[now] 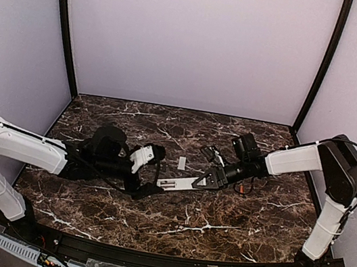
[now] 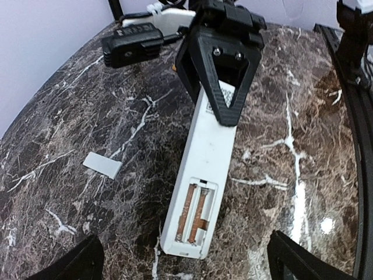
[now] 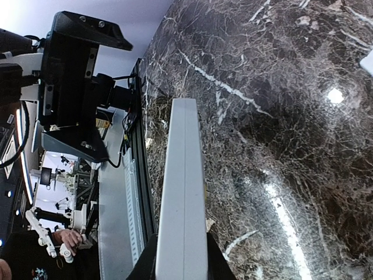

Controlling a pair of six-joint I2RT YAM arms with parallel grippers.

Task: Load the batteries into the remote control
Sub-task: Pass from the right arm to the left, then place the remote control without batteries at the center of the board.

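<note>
The white remote control [image 1: 177, 183] is held slanted above the table's middle, battery slot up. In the left wrist view the remote [image 2: 207, 151] shows two orange-red batteries [image 2: 195, 213] side by side in the slot at its near end. My right gripper [image 1: 207, 179] is shut on the remote's far end, where its black fingers [image 2: 224, 81] pinch the remote. The right wrist view shows the remote's side edge [image 3: 183, 192] between the fingers [image 3: 145, 262]. My left gripper [image 1: 151, 185] is open and empty, with the tips [image 2: 78, 263] spread wide at the remote's near end.
A small white flat cover piece [image 1: 182, 163] lies on the dark marble table [image 1: 232, 225] just behind the remote; it also shows in the left wrist view [image 2: 102, 165]. White walls enclose the back and sides. A black rail [image 1: 164, 258] runs along the near edge.
</note>
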